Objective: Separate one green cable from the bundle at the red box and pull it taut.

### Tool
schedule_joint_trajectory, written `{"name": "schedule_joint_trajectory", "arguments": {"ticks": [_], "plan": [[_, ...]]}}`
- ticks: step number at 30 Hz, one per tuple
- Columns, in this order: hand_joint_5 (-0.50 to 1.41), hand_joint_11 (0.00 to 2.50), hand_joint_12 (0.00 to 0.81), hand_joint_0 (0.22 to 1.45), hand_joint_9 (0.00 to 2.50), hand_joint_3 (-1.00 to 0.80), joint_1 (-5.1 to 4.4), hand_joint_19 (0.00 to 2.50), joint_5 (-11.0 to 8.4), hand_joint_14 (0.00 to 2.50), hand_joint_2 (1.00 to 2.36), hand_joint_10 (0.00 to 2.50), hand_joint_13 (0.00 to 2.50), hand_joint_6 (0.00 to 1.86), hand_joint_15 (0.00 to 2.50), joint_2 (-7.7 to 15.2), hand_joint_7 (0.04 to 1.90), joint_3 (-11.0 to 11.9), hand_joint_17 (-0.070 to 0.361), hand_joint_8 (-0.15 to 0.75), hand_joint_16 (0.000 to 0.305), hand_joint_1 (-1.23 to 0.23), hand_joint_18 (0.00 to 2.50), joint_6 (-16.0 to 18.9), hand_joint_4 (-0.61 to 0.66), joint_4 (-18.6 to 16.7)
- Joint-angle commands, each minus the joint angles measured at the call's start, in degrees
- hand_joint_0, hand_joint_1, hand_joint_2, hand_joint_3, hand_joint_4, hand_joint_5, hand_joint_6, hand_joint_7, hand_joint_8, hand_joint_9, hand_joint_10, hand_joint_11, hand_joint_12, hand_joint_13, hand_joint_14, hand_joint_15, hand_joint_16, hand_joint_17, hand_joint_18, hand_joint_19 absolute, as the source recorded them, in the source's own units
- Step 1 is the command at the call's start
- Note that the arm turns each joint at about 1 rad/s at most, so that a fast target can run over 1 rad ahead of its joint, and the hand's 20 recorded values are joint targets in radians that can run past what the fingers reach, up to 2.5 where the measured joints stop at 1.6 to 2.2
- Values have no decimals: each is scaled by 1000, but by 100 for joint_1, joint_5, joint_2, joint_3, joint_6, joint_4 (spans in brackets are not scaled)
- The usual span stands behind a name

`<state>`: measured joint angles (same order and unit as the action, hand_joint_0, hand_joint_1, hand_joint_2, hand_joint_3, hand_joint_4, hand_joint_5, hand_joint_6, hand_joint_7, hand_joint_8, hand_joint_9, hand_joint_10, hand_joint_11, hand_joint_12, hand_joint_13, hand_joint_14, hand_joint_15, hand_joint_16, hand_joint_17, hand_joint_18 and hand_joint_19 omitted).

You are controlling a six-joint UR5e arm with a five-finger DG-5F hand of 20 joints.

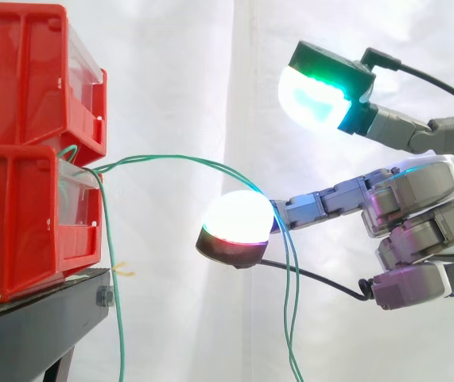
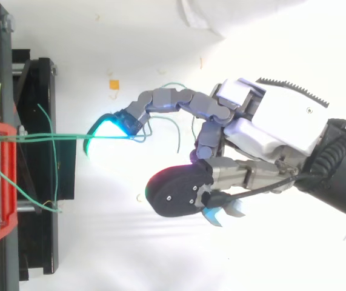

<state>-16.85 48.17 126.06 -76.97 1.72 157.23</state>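
The stacked red plastic bins (image 1: pixel 20 159) sit on the black bench (image 1: pixel 44 318), and thin green cable (image 1: pixel 171 159) comes out of the gap between them. It arcs across to the robot hand (image 1: pixel 417 207) and lies over one outstretched finger just behind its glowing white pad (image 1: pixel 238 223), then drops straight down. From above, that run (image 2: pixel 57 137) looks nearly straight from box to finger, so I'd say the finger is acting as a hook to draw it out.

The robot hand is wide. Its green-lit pad (image 1: pixel 314 91) stands high and well apart, so nothing pinches the cable. Two strands seem to ride the finger together. Another green strand (image 1: pixel 118 318) hangs loose beside the bench, apparently left behind.
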Motion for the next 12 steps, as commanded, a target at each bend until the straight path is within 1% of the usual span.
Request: {"name": "schedule_joint_trajectory", "arguments": {"ticks": [1, 12], "plan": [[-23, 900, 447, 418, 1791, -500, -3, 811, 0, 19, 1000, 25, 1809, 503, 1160, -2, 803, -28, 181, 300, 80, -539, 2026, -5, 294, -122], [-23, 900, 455, 418, 1787, -500, -3, 804, -18, 18, 1000, 25, 1809, 503, 1157, -2, 806, -28, 182, 295, 81, -539, 2026, -5, 287, -122]]}}
